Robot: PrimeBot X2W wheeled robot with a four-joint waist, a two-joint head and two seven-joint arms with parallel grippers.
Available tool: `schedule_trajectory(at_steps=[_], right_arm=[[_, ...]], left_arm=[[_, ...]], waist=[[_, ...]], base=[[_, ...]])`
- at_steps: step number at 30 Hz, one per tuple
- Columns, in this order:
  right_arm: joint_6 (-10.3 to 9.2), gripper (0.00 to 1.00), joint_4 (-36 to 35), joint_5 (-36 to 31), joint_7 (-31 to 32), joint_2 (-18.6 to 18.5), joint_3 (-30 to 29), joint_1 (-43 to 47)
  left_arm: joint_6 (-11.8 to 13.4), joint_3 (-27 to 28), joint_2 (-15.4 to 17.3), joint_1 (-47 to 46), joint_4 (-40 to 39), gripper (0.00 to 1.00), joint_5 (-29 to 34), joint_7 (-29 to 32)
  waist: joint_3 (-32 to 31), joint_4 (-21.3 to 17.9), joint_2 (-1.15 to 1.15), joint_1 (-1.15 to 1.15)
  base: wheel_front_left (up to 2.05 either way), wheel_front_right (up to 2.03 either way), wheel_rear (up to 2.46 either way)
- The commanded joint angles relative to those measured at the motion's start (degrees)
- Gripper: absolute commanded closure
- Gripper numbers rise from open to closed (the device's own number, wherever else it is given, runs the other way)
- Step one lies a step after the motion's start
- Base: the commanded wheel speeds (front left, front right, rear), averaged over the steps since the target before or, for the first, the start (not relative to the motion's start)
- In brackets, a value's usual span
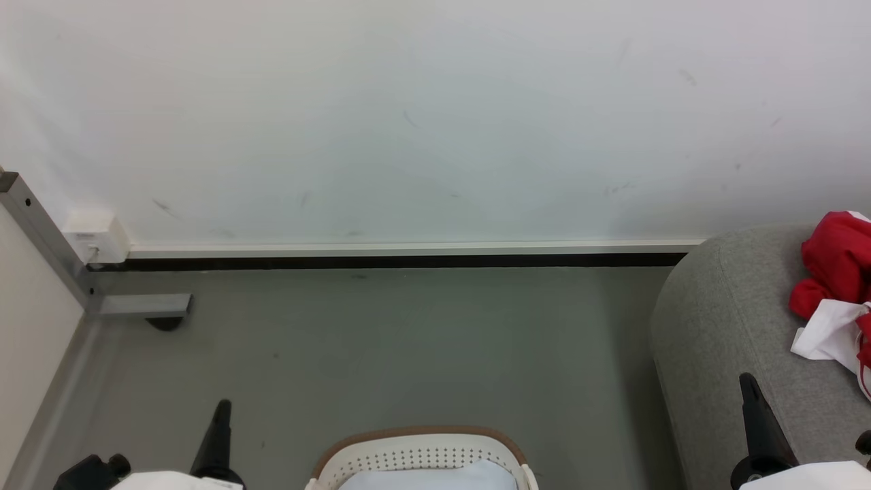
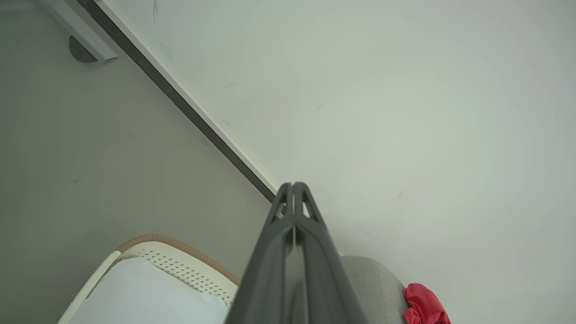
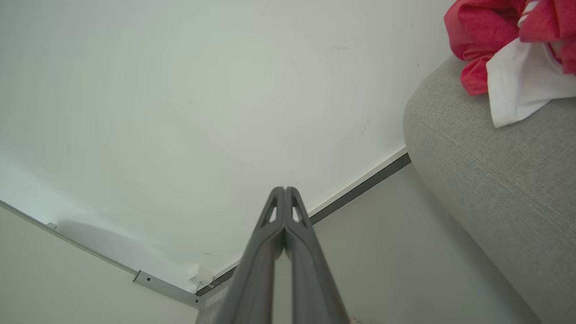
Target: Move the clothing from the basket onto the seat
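The red clothing [image 1: 840,269] with white parts lies bunched on the grey seat [image 1: 721,327] at the right edge of the head view; it also shows as red clothing [image 3: 504,31] on the seat [image 3: 495,180] and as a red scrap [image 2: 425,306]. The white perforated basket [image 1: 422,454] with a brown rim stands at the bottom centre, with a pale bluish-white cloth [image 1: 435,476] inside. My left gripper [image 1: 222,408] is shut and empty, left of the basket. My right gripper [image 1: 747,381] is shut and empty, in front of the seat's near side.
A white wall with a dark skirting strip [image 1: 408,260] runs across the back. A metal frame post [image 1: 41,231] with a foot [image 1: 146,306] and a white box [image 1: 95,235] stand at the left. Grey floor [image 1: 408,347] lies between basket and wall.
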Motion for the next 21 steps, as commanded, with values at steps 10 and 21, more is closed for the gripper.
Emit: schedule_trajectory(at_steps=[10,21], right_arm=[[-0.06,1.00,0.17,7.42,1.41,0.14,-1.43,-1.87],[-0.07,1.00,0.74,13.80,2.78,0.28,-2.56,-2.34]], left_arm=[[-1.67,2.20,-0.81,-1.99,0.22,1.00,-5.89,1.95],[-2.99,3.83,-1.87,-2.71,0.82,1.00,-10.99,3.78]], waist=[[0.17,0.11,0.00,0.00],[0.35,0.24,0.00,0.00]], base=[[0.00,0.00,0.00],[0.00,0.00,0.00]])
